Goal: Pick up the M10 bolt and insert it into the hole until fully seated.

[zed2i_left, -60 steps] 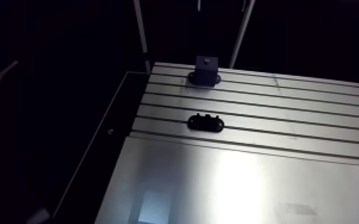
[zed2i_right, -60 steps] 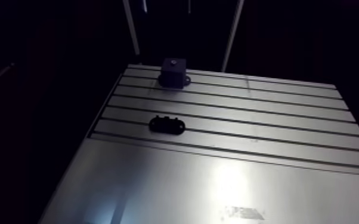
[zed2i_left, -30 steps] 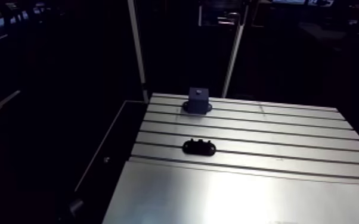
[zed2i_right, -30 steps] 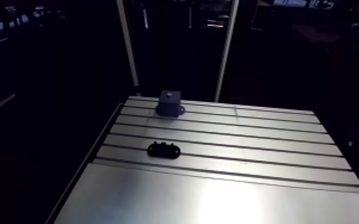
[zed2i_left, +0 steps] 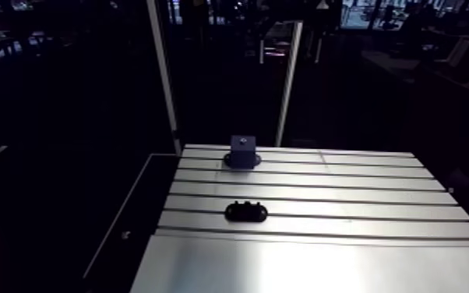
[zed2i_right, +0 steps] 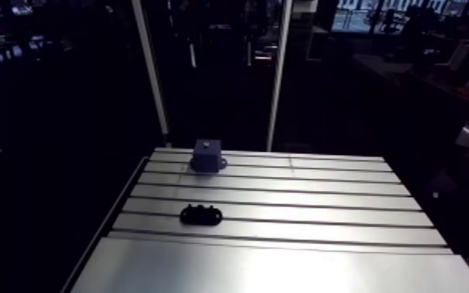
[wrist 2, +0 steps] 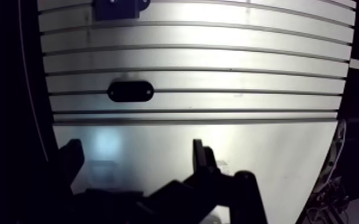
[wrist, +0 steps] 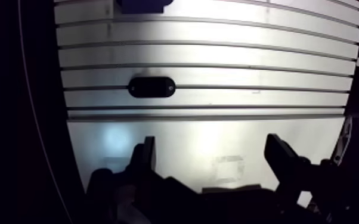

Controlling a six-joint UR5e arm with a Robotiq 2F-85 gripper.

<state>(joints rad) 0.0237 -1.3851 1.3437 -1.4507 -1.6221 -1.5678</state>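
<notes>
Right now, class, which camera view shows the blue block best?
The arm view: the blue block stands whole on the table, a spot on top. The wrist view catches only a cut-off part, ahead of the open gripper.

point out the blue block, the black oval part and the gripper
blue block [zed2i_left: 242, 153]: arm view, its front face.
black oval part [wrist: 151, 87]: wrist view, middle of its top.
gripper [wrist: 212, 146]: wrist view, midway between its open fingers.
</notes>
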